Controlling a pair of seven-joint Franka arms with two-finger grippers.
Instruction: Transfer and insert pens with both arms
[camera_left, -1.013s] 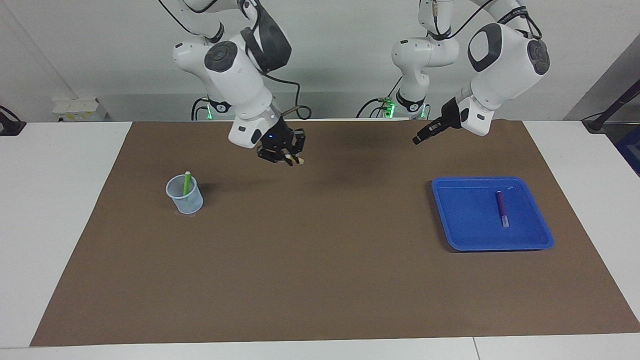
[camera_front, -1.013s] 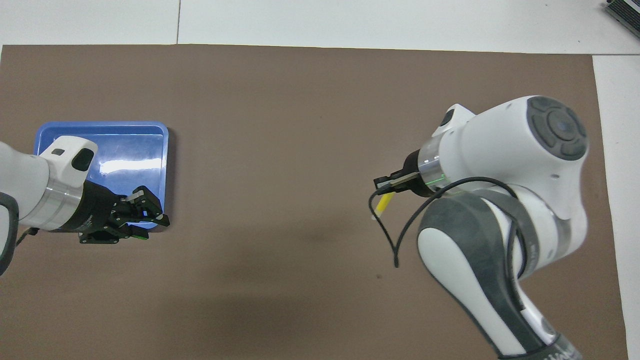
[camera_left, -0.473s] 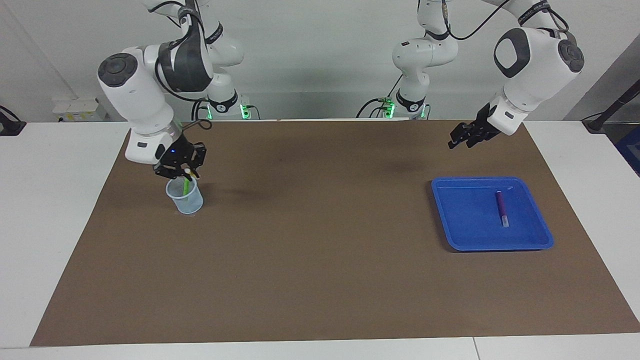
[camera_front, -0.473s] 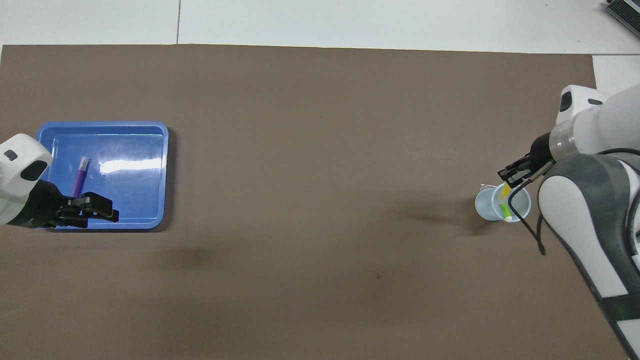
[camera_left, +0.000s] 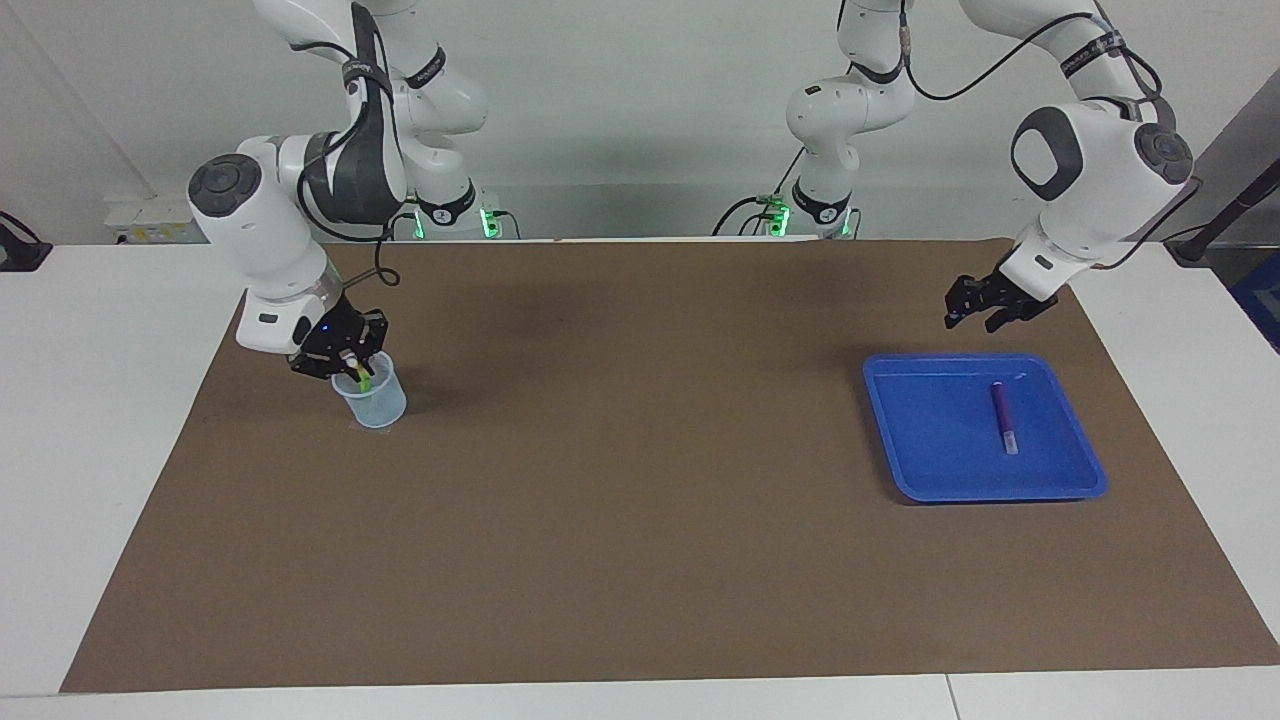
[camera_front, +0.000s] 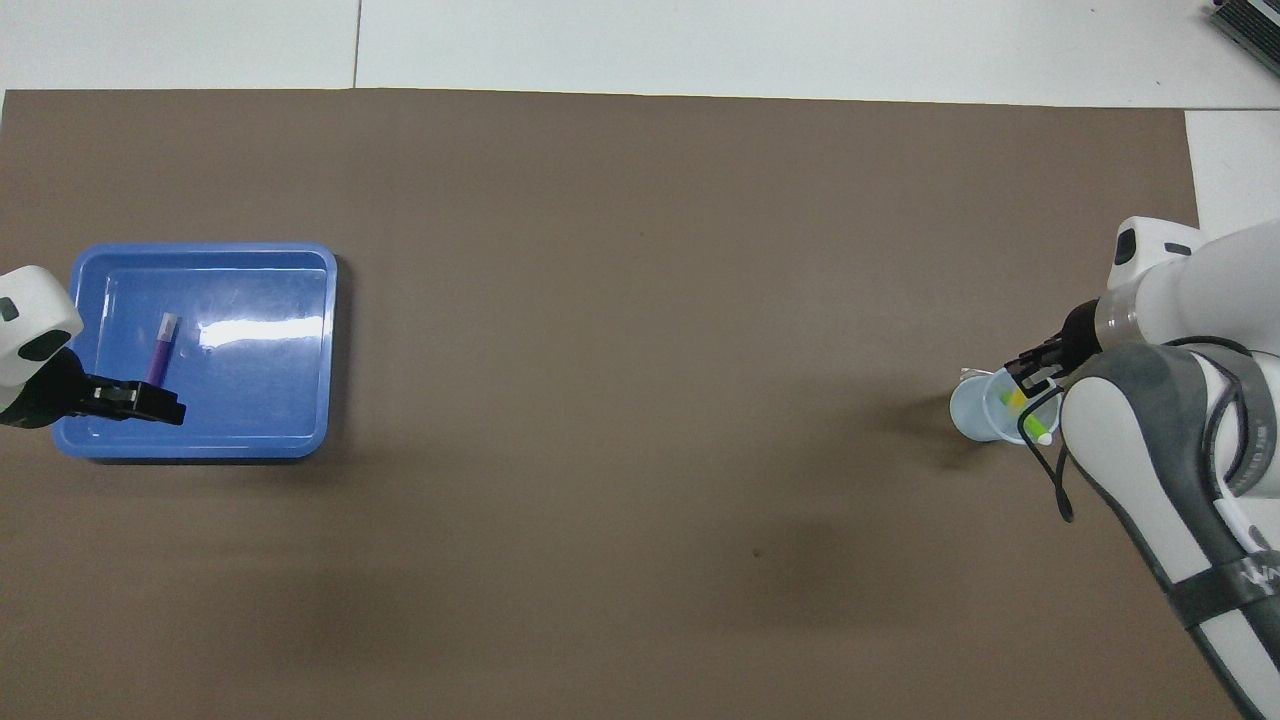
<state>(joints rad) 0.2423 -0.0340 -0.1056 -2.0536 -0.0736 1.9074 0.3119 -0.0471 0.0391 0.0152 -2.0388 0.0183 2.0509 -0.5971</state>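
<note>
Pincer of the right arm (camera_left: 352, 365) gripped the yellow pen (camera_front: 1015, 399) inside the clear cup (camera_left: 372, 398), ready for release; left pincer (camera_left: 985, 305) hovered open over the blue tray (camera_left: 940, 470), presumably for the purple pen (camera_left: 1002, 416).

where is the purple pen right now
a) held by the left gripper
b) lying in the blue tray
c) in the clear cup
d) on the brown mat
b: the purple pen lies flat in the blue tray, untouched; the left gripper hangs above the tray's rim.
</note>
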